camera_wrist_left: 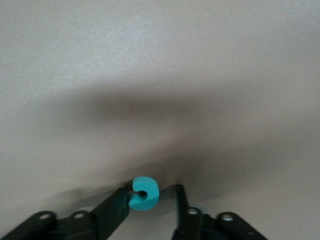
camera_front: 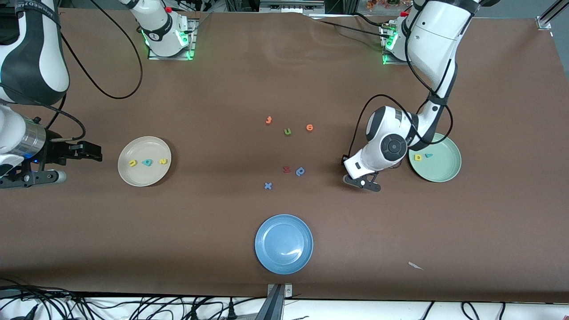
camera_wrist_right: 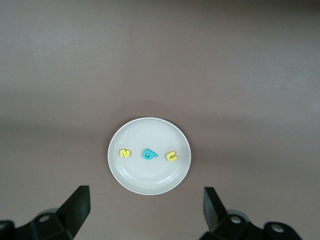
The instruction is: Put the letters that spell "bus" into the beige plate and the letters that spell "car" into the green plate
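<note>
Front view: while the right arm waits at its end of the table, the round cream-beige plate [camera_front: 144, 161] holds u, b, s; the mint-green plate [camera_front: 435, 158] holds yellow "a" [camera_front: 418, 157], teal "r" [camera_front: 428, 155].
Left wrist view: left gripper [camera_wrist_left: 152, 200] low over bare tabletop, jaws closing around the teal foam "c" [camera_wrist_left: 144, 193], other letters still left on the table.
Right wrist view: right gripper [camera_wrist_right: 145, 202] spread wide, empty, above "bus".

- The front view looks steeply down from high across the table [camera_front: 222, 89], facing the arm bases at 11 and 1 o'clock.
- The left wrist view sits close above the tabletop, its fingers [camera_wrist_left: 112, 210] at 6 o'clock.
- The right wrist view looks down from higher up on the beige plate [camera_wrist_right: 131, 176], which the front view shares [camera_front: 153, 177] at 9 o'clock.
</note>
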Available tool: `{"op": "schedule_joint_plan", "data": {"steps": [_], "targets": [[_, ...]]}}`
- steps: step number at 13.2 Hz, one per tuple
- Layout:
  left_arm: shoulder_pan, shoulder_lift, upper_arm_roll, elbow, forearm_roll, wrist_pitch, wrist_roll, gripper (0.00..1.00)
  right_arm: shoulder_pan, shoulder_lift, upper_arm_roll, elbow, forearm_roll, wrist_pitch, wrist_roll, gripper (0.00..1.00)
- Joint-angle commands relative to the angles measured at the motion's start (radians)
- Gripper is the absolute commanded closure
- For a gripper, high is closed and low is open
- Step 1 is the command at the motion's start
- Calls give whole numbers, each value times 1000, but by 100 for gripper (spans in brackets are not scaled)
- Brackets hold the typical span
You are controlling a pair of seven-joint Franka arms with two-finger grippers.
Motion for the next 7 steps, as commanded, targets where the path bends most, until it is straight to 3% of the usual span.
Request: {"op": "schedule_joint_plan", "data": {"steps": [1,3,7], "targets": [[-11,6,16,-13,20,3,-16,93,6,-30,5,-28,-11,6,43,0],[-11,1,24,-13,20,-3,-15,100,6,-30,5,-28,-11,5,41,0],[76,-86,25,-8,52,-115,14,100,6,-30,5,-28,-11,2,43,0]]}}
